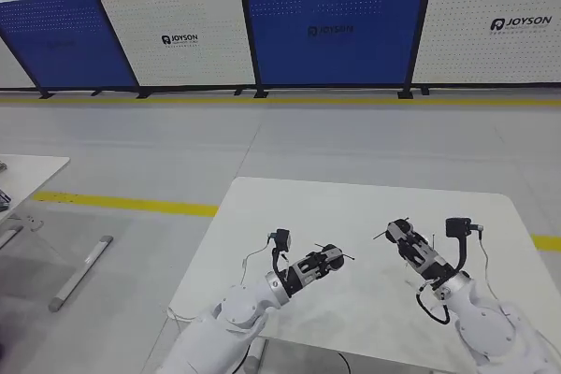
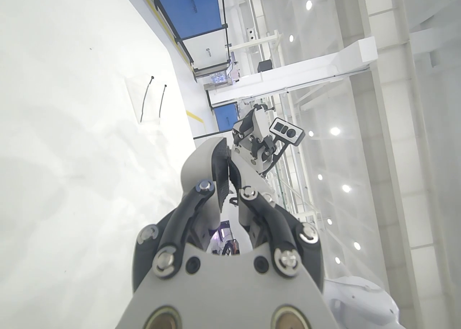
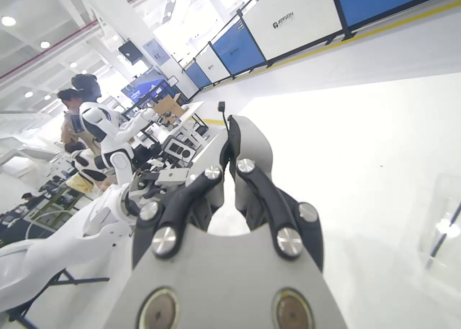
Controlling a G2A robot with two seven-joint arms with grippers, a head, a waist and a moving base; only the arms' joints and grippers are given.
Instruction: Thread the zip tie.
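A thin black zip tie (image 3: 224, 118) is pinched in my right gripper (image 3: 230, 128), which is shut on it; the tie's square head sticks up past the fingertips. In the top view this gripper (image 1: 395, 232) hovers over the white table (image 1: 355, 201), right of centre, with the tie's ends showing on both sides. My left gripper (image 1: 332, 256) is level with it, a short way to its left, tips facing it. It is shut (image 2: 227, 164), and a short black strip (image 1: 348, 252) crosses its tip. The two grippers are apart.
Two spare black zip ties (image 2: 146, 98) (image 2: 162, 99) lie side by side on a clear sheet (image 2: 135, 92) on the table close beside my right gripper, well in from the edges. Another table (image 1: 9, 182) stands off to the left across the floor.
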